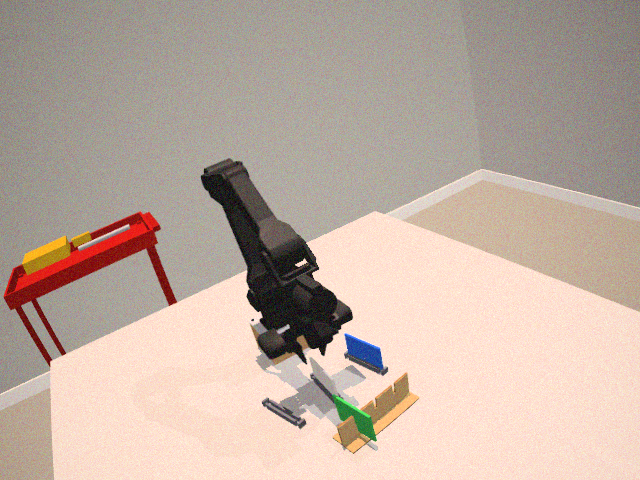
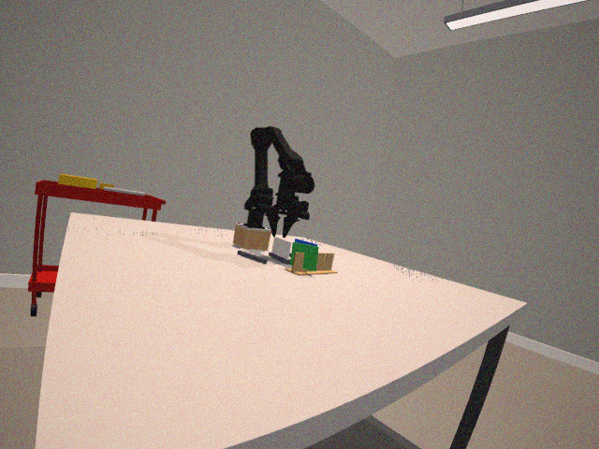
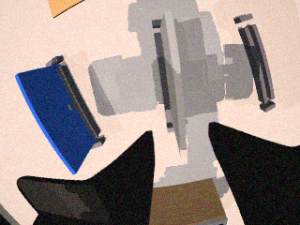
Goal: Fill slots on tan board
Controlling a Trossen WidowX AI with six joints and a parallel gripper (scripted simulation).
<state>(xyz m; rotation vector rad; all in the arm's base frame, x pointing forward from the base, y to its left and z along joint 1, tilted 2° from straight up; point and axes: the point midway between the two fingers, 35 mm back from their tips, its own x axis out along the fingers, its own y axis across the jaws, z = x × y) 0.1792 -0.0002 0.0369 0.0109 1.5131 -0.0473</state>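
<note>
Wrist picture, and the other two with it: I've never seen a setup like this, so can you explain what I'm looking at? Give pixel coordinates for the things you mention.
The machine is one black jointed arm (image 1: 281,248) (image 2: 261,168) ending in a two-fingered pincer (image 1: 314,357) (image 2: 279,236) (image 3: 182,133). The top picture looks down at a slant, the exterior one from lower across the table, and the wrist one past the dark fingers.

A blue board (image 1: 364,351) (image 2: 306,241) (image 3: 52,112) and a pale board (image 1: 321,374) (image 2: 282,246) (image 3: 174,61) stand in dark holders; another holder (image 1: 283,412) (image 2: 251,256) (image 3: 257,66) is empty. A green board (image 1: 356,417) (image 2: 305,253) stands crosswise on the slotted tan board (image 1: 391,400) (image 2: 326,261) (image 3: 63,6).

Nothing is held: the pincer is open above the pale board.
</note>
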